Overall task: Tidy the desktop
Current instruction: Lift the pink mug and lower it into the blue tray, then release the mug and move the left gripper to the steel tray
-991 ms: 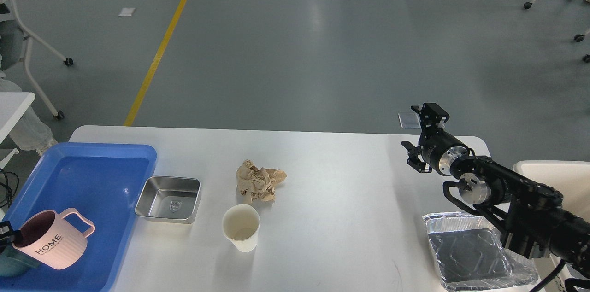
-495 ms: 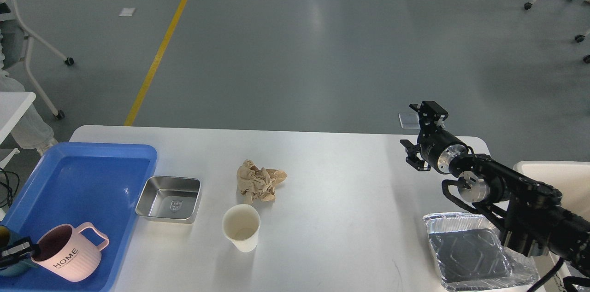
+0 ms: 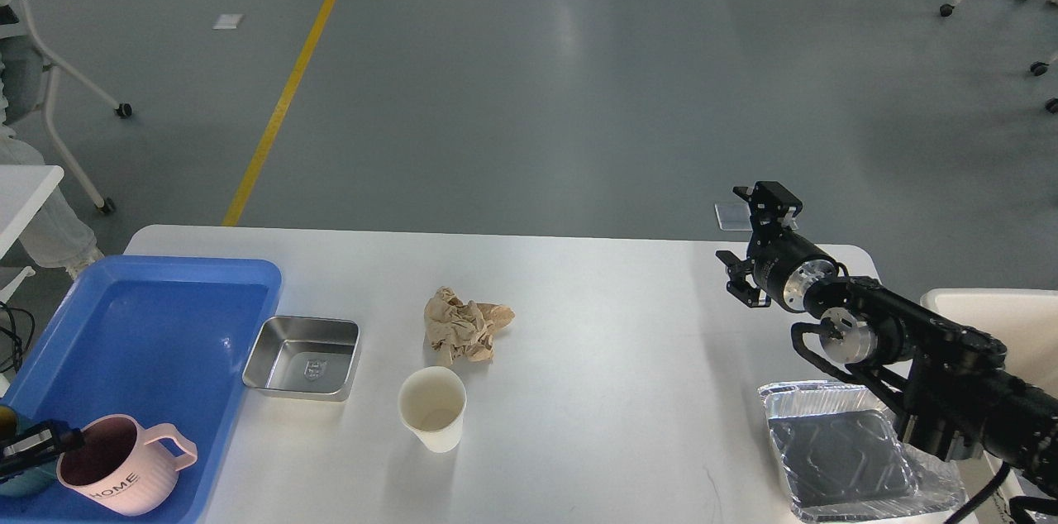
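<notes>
Settling upright in the tray (image 3: 165, 301) at eight o'clock, the mug (image 3: 116, 464) is nearly stowed; left gripper (image 3: 37, 448) jaws unreadable, right gripper (image 3: 756, 247) jaws apart.

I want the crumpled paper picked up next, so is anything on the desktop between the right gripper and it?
Nothing visible. The right gripper is open over the desktop, and bare surface lies between it and the crumpled paper. The paper cup sits nearer me.
</notes>
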You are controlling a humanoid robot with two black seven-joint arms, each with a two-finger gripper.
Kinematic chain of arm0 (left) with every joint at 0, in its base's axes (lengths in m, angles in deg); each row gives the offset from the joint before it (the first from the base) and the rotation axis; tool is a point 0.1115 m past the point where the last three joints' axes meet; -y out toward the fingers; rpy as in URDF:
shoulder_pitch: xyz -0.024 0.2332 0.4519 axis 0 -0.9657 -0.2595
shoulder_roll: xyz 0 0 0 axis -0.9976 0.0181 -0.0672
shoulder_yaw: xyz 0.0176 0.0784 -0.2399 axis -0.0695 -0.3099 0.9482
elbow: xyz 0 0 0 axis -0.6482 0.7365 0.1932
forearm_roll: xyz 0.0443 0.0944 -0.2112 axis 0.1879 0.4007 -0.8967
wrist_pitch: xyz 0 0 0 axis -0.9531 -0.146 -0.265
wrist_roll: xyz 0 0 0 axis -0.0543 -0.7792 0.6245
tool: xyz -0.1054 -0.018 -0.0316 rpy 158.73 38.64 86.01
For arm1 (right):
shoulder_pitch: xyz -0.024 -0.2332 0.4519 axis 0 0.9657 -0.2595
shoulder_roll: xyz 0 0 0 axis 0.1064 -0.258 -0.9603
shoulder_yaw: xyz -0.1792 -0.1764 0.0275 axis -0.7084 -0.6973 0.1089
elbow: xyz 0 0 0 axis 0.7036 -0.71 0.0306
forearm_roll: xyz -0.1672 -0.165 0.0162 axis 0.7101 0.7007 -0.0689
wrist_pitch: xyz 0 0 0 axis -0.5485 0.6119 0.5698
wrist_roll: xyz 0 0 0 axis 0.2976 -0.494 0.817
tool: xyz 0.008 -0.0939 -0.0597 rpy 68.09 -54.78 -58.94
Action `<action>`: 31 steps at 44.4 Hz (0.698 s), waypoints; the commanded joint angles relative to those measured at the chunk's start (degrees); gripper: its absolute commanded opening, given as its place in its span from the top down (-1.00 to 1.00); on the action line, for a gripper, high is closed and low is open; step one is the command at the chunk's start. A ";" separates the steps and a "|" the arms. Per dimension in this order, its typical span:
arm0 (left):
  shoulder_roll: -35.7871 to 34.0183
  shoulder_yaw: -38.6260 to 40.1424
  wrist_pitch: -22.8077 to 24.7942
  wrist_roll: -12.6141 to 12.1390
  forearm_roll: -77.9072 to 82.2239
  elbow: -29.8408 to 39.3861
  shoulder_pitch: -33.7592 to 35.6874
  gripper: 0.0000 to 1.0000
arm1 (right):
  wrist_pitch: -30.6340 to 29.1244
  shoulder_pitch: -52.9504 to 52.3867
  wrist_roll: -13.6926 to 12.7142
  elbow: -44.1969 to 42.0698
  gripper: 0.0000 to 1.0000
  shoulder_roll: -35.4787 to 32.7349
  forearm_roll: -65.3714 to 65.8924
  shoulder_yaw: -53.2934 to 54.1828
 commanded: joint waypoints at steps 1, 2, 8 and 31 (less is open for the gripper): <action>-0.64 0.89 0.00 0.08 -1.38 0.00 0.09 -0.22 | -0.04 0.07 0.00 -0.04 -1.00 0.00 0.04 0.00; -0.81 1.33 0.00 0.08 -1.55 0.00 0.00 -0.25 | 0.04 0.07 0.00 -0.04 -1.00 0.00 -0.05 0.00; -2.21 3.53 0.08 0.70 -2.08 0.08 0.00 -0.49 | 0.04 -0.10 0.00 -0.04 -1.00 0.00 0.04 0.00; -5.82 33.92 17.73 5.36 -3.93 0.43 1.31 -0.79 | 0.05 -0.37 -0.18 -0.13 -1.00 -0.09 0.04 -0.09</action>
